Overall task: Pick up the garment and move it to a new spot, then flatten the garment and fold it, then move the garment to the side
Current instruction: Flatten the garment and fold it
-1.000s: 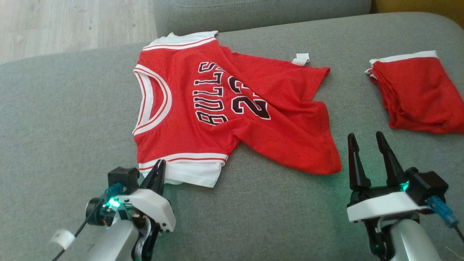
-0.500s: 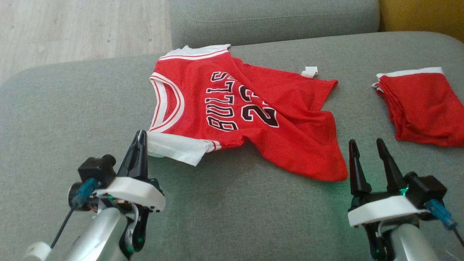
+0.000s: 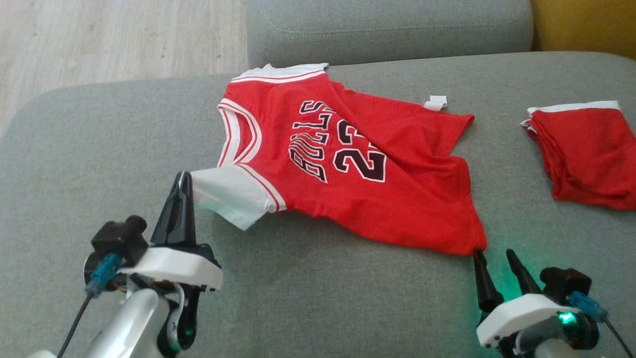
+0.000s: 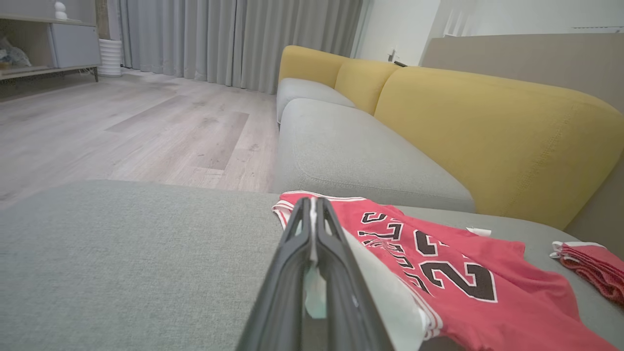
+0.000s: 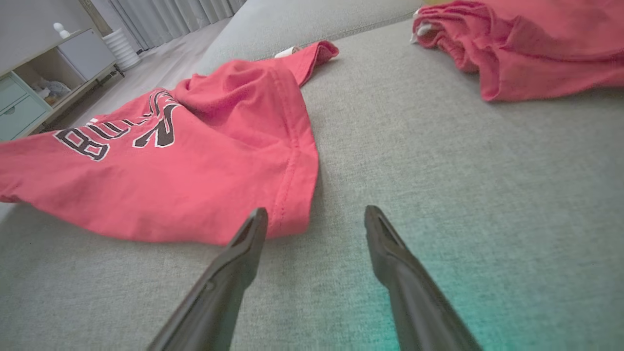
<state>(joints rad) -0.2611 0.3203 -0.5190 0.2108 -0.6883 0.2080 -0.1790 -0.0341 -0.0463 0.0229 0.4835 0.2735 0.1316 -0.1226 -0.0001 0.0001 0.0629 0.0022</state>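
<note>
The red mesh basketball jersey with white trim (image 3: pixel 377 199) lies mid-frame on a grey fabric sofa seat (image 3: pixel 318 298). The left gripper (image 3: pixel 184 176), lower left, pinches its white sleeve edge; the right gripper (image 3: pixel 493 254), lower right, stands spread beside its hem corner. A folded red cloth (image 3: pixel 591 154) lies far right.

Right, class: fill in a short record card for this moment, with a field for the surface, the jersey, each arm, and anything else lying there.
Surface: grey sofa cushion
Garment: red jersey, "BULLS 23" facing up, spread out but wrinkled
Left arm: left gripper shut on the white sleeve, which is raised a little off the cushion
Right arm: right gripper open, holding nothing, tips by the hem corner; contact cannot be told
Other: second red garment, bunched, lying apart to the right
</note>
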